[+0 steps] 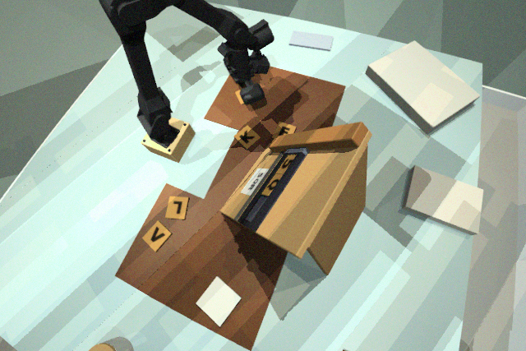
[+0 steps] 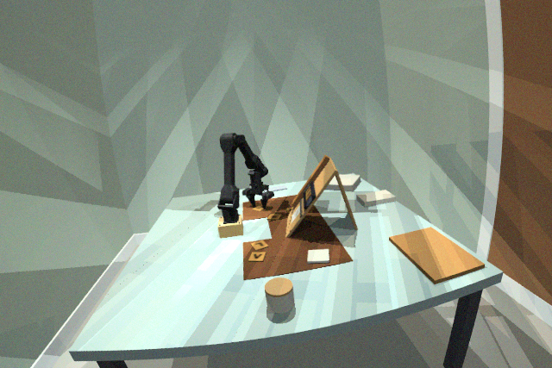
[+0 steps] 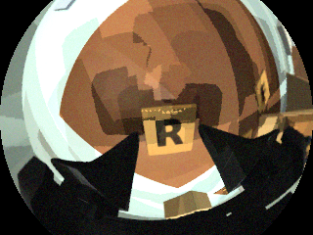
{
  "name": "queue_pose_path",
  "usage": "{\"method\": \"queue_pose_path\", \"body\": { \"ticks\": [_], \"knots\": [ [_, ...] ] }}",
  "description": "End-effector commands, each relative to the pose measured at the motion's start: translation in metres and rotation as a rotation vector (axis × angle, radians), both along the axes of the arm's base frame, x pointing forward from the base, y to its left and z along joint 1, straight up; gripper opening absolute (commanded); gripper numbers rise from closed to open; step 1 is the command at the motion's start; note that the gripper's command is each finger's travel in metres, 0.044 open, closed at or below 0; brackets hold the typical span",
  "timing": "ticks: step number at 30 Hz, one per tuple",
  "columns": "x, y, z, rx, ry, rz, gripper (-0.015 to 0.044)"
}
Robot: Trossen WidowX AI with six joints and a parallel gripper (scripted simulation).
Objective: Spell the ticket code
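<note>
My gripper is open and low over the far patch of the brown mat. Its fingers stand on either side of the R tile, which lies flat on the mat. The K tile and the F tile lie near the top of the tilted wooden board. The dark rail on the board holds an O tile and an S tile. The white ticket sits beside the rail; its print is small. The L tile and the V tile lie on the near left of the mat.
A white square pad lies on the mat's near end. Two pale slabs and a grey card lie on the counter. A wooden cylinder and a tan panel sit near the front edge. The arm's base stands left.
</note>
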State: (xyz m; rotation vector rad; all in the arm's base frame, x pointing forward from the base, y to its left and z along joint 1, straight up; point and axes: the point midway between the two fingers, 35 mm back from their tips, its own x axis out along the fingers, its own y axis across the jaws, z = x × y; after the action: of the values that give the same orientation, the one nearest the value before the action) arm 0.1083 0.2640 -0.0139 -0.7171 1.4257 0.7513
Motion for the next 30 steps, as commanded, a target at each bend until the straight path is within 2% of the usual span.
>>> {"method": "queue_pose_path", "body": {
  "ticks": [1, 11, 12, 25, 30],
  "knots": [
    [-0.0002, -0.0014, -0.0036, -0.004, -0.001, -0.005, 0.0340],
    [-0.0002, -0.0014, -0.0036, -0.004, -0.001, -0.005, 0.0340],
    [-0.0002, -0.0013, -0.0036, -0.004, -0.001, -0.005, 0.0314],
    [-0.0005, -0.0011, -0.0036, -0.004, -0.001, -0.005, 0.0227],
    [-0.0009, -0.0015, 0.0007, -0.004, -0.001, -0.005, 0.0096]
  ]
}}
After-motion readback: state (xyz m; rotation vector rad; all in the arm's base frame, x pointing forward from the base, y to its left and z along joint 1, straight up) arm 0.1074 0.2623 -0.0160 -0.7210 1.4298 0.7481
